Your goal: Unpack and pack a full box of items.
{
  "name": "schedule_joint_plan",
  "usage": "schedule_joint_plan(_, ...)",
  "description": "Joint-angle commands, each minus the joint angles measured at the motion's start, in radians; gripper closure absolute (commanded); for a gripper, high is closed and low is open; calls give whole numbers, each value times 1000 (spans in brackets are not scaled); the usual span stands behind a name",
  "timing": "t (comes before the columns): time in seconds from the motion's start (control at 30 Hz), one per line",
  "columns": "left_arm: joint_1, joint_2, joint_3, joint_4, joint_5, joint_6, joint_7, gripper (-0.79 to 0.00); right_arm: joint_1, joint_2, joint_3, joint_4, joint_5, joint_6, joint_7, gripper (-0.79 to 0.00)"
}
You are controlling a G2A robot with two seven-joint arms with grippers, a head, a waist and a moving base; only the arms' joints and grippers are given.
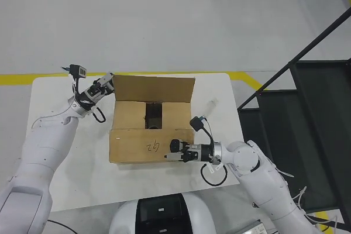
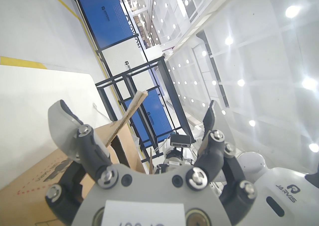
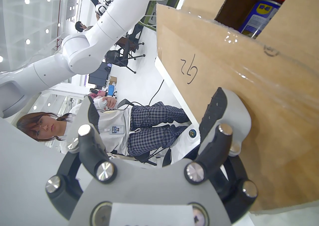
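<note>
A cardboard box (image 1: 128,114) stands mid-table, its back flap (image 1: 155,89) raised and its front flap (image 1: 141,146), marked with handwriting, folded shut. Through the dark gap (image 1: 154,115) between the flaps, a blue spray can with a red cap (image 3: 264,12) shows in the right wrist view. My left gripper (image 1: 109,81) hovers open at the box's back left corner, the raised flap's edge (image 2: 129,112) between its fingers without contact. My right gripper (image 1: 171,151) is open at the right end of the front flap. One of its fingers (image 3: 219,109) lies against the cardboard (image 3: 249,67).
The white table (image 1: 58,128) has free surface left and right of the box. A small pale object (image 1: 212,104) lies on it right of the box. Black metal stairs (image 1: 304,117) stand beyond the right table edge.
</note>
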State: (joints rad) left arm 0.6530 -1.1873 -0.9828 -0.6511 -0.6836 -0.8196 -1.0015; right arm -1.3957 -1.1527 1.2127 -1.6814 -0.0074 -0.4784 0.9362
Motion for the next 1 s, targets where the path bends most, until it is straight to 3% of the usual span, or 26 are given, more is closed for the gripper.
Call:
schedule_joint_plan(0.0,24,19,-14,-52,-20,39,-38,-785,0,0,0,0,0,0,0,-785)
schedule_joint_plan(0.37,158,112,-85,-347,-25,201,-200,-785,0,0,0,0,0,0,0,-785)
schedule_joint_plan(0.77,197,162,-94,-446,-58,345,-344,-785,0,0,0,0,0,0,0,-785)
schedule_joint_plan(0.97,199,177,-81,-448,8,365,-364,-785,11,-1,-23,8,-4,32,-26,-785)
